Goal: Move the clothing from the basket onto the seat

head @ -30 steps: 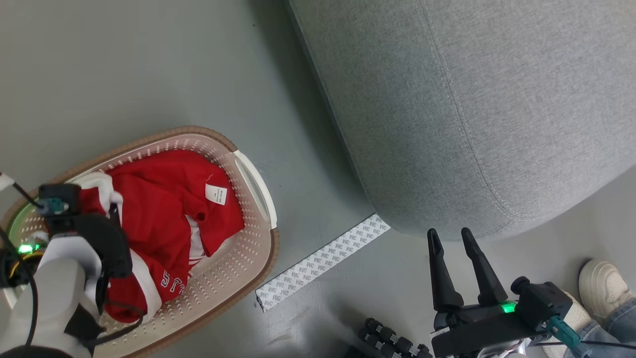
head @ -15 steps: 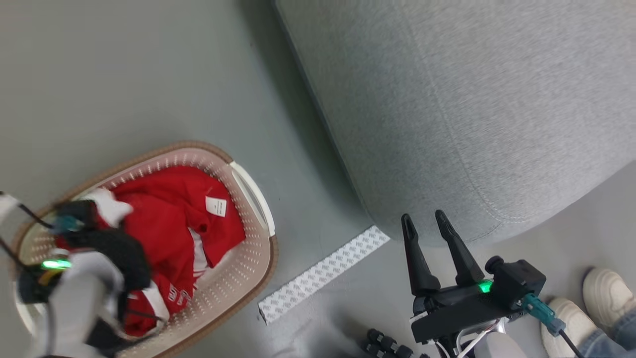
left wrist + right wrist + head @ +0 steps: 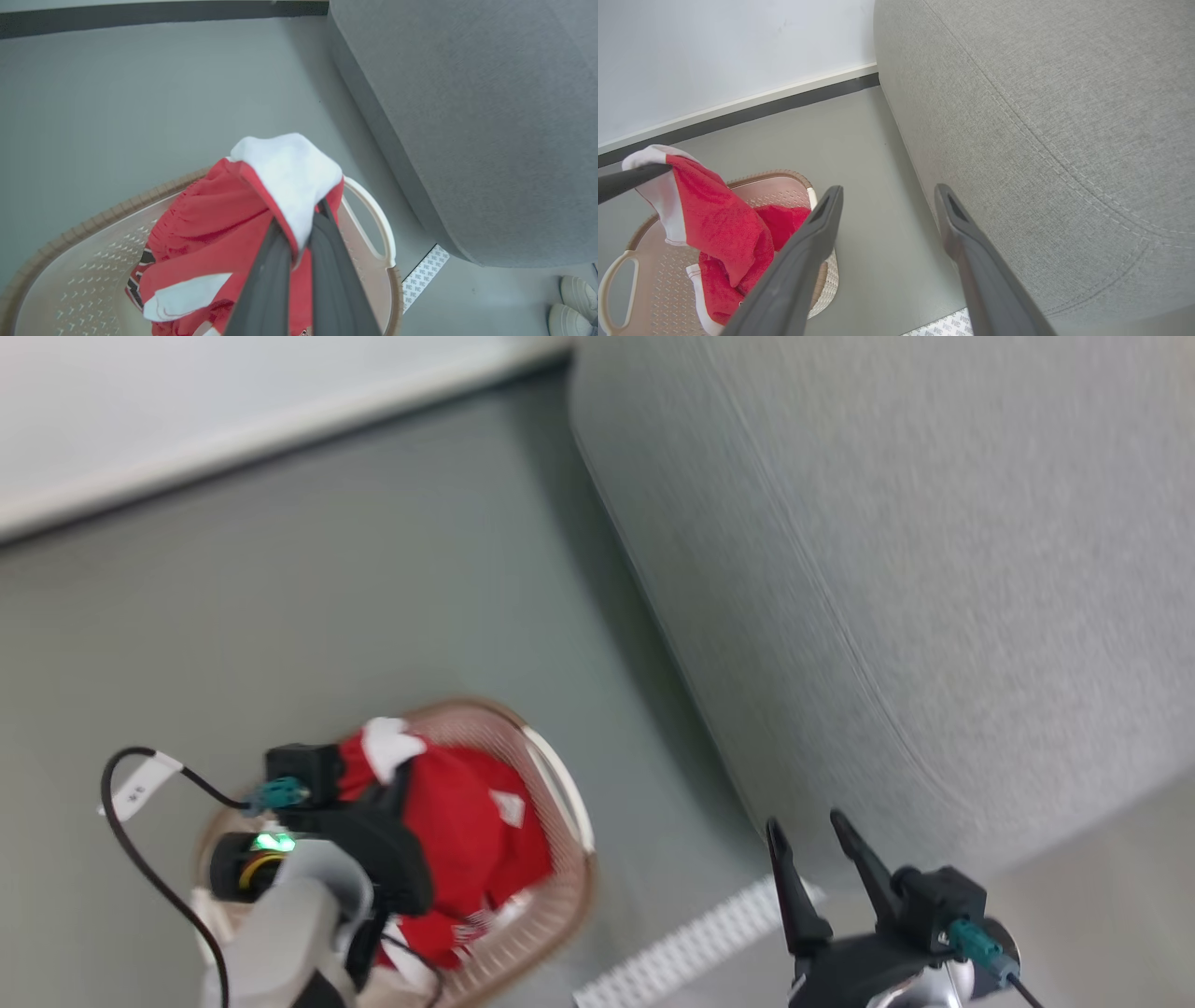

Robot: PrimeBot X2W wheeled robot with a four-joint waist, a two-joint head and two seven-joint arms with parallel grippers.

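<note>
Left gripper (image 3: pixel 301 219) is pinched tight on the clothing (image 3: pixel 210 224), its two dark fingers (image 3: pixel 268 284) closed on a fold where a white band meets the red fabric. The pinched end stands above the basket (image 3: pixel 93 219), and the rest of that red cloth drapes down from it into the basket, where more red fabric with white trim lies bunched on the perforated bottom. The basket sits on the grey floor (image 3: pixel 373 569), near the seat (image 3: pixel 934 569) but apart from it, with a band of floor between the basket's white handle and the seat's rounded side. Right gripper (image 3: pixel 889 189) holds nothing; its fingers are spread wide and it hangs over the floor just beside the seat's lower edge. A white patterned strip of tape (image 3: pixel 425 270) lies on the floor by the seat's corner. Two pale shoes (image 3: pixel 574 298) stand on the floor past it. A white wall (image 3: pixel 714 60) with a dark skirting runs behind the basket.
</note>
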